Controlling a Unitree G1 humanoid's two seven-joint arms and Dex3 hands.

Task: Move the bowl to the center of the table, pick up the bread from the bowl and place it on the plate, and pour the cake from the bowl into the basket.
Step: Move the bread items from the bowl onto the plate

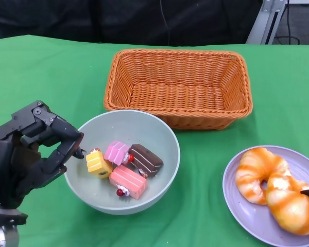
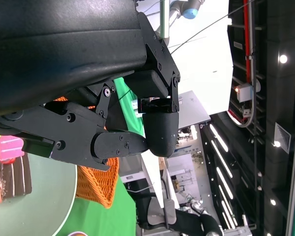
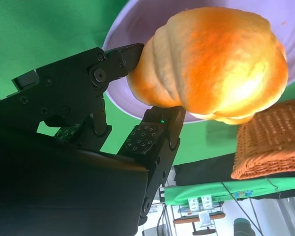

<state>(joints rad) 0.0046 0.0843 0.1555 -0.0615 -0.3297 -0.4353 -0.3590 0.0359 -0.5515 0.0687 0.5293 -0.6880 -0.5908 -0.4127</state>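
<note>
- Sitting near centre on the green table [image 1: 51, 67]: grey bowl [image 1: 159, 128] holding cake pieces [image 1: 126, 164].
- Left hand [image 1: 38, 146] hovers above the bowl's left rim.
- Bread [image 1: 275, 188] lies on the purple plate [image 1: 237, 200], right.
- Right hand [image 3: 137, 93]: fingers against the bread; grip uncertain.
- Basket [image 1: 180, 85] sits just beyond the bowl.

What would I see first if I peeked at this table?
Probably the little colourful cakes in the pale green bowl at the front, with the left hand above its rim. Behind it sits an orange basket, and shiny bread lies on the purple plate at the right.
</note>
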